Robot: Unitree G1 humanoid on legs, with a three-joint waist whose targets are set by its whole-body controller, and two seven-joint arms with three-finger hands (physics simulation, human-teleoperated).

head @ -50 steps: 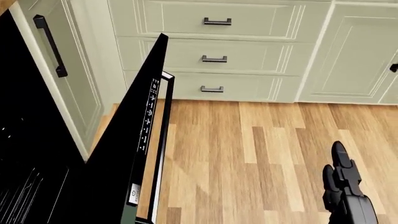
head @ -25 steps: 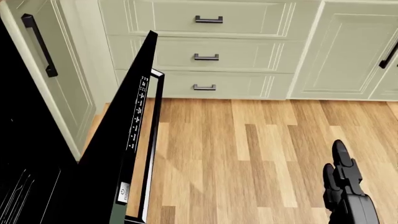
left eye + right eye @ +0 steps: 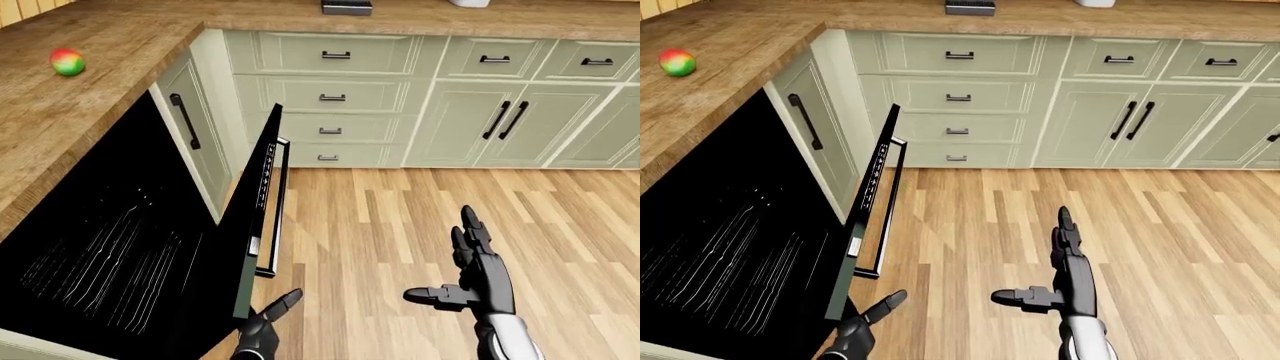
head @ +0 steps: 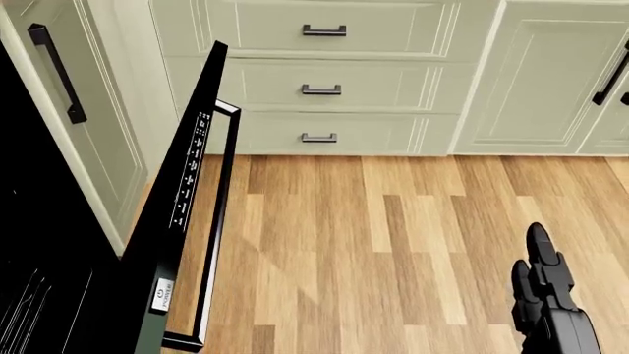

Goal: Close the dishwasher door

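Wood floor (image 3: 400,225), green cabinets. We see dishwasher door (image 3: 255,217) half-raised; left hand (image 3: 265,326) spread beneath it, nearer; right hand (image 3: 478,266) spread, well apart.

Apple (image 3: 67,62) on wooden counter (image 3: 70,112)

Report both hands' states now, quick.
Left hand: open, fingers spread, holding nothing, just below the dishwasher door.
Right hand: open, fingers extended, thumb out, holding nothing, over the floor.
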